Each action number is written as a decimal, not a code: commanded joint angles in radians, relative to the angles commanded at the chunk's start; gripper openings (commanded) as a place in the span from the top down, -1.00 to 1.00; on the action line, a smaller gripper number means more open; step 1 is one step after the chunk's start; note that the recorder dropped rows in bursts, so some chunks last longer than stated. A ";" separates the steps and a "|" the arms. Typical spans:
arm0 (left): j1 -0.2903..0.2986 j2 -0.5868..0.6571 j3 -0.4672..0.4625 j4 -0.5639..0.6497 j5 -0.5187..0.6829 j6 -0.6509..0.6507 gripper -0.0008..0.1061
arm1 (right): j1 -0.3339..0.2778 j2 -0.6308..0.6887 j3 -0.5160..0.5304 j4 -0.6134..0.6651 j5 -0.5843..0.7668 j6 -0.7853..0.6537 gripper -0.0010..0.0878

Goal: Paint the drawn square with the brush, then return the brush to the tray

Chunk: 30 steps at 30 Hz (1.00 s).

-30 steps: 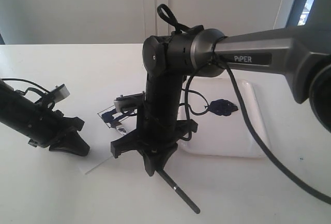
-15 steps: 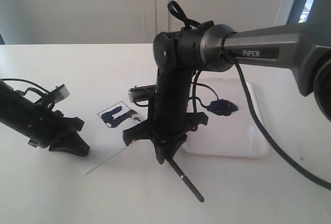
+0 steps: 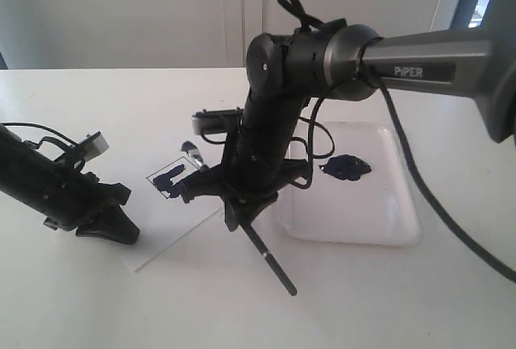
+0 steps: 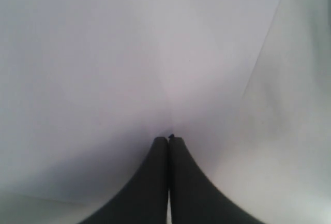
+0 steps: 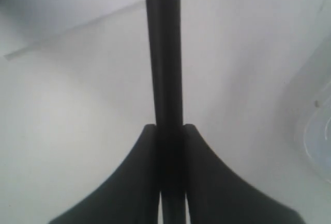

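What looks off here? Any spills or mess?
Nothing spilled: the dark blue paint blob sits inside the white glossy plastic tray. Only oddity: the small black-outlined drawn square on the white paper sheet is patchily filled, white gaps showing.

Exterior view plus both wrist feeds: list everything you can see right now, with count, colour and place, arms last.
table: one, white, under everything.
paper: one, white, flat on the table between the two grippers.
drawn square: one, black outline smeared dark blue inside, on the paper.
tray: one, glossy white, on the table right of the paper.
paint blob: one, dark blue, inside the tray towards its far side.
brush: one, black handle, tilted, far end near the drawn square.
left gripper: one, black, shut and empty, over the paper's left part.
right gripper: one, black, clamped on the brush.
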 joint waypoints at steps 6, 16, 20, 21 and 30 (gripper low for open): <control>0.000 -0.014 0.000 -0.032 0.054 0.021 0.99 | 0.000 0.000 -0.009 0.004 0.037 -0.025 0.98; 0.000 -0.152 -0.101 -0.029 -0.111 -0.034 0.99 | 0.000 0.026 -0.009 0.006 0.051 -0.038 0.98; 0.000 -0.109 -0.161 0.042 -0.172 -0.100 0.99 | 0.000 0.023 -0.009 0.009 0.051 -0.036 0.98; 0.000 -0.091 -0.174 0.054 -0.172 -0.104 0.99 | 0.000 0.023 -0.009 0.009 0.051 -0.036 0.98; 0.000 0.021 -0.222 0.075 -0.177 -0.109 0.99 | 0.000 0.023 -0.009 0.020 0.054 -0.038 0.98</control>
